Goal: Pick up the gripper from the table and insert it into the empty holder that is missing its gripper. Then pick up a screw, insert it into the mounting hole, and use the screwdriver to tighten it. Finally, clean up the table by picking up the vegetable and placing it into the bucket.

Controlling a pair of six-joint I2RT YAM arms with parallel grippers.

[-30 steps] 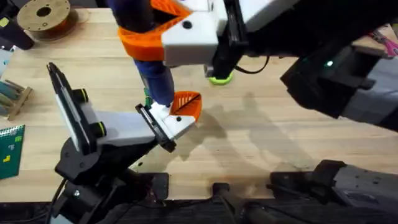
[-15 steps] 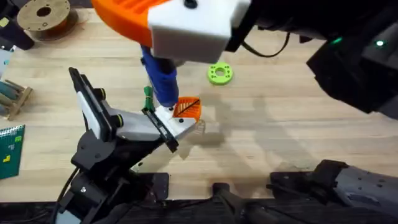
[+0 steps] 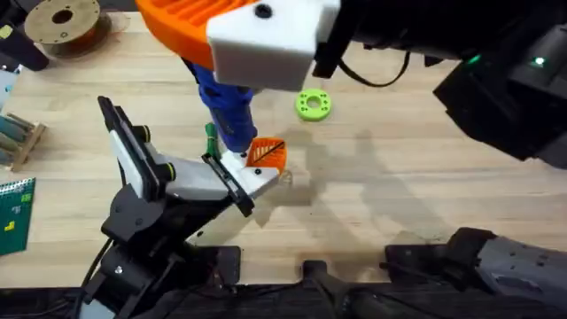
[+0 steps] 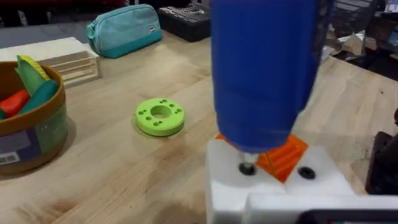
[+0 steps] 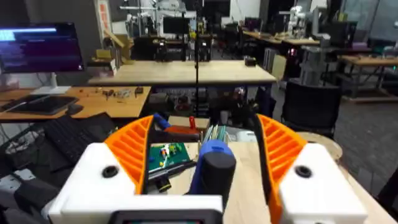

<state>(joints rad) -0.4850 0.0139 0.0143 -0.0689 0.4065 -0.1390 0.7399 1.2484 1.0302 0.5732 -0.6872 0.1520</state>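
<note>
My right gripper [image 3: 232, 40] looms large under the overhead camera, its orange pads [image 5: 134, 149] open on either side of the blue screwdriver [image 3: 228, 115]. The screwdriver stands upright with its bit in a mounting hole of the white holder [image 4: 273, 183] on my left gripper [image 3: 244, 177]. The orange gripper tip [image 3: 266, 155] sits in that holder, just beside the bit. A slim dark-green vegetable [image 3: 211, 136] lies on the table behind the screwdriver, partly hidden. The bucket [image 4: 31, 121], with red and green pieces inside, stands farther off in the left wrist view.
A bright-green ring disc [image 3: 313, 105] lies on the wooden table [image 3: 399, 177] right of the screwdriver. A brown filament spool [image 3: 62, 22] sits at the far left corner. A teal pouch [image 4: 121, 28] rests beyond the disc. A green notebook lies at the left edge.
Over the second, my right gripper swung left and closer under the camera, and my left arm shifted right. The screwdriver stays upright on the holder. The last half second shows almost no motion.
</note>
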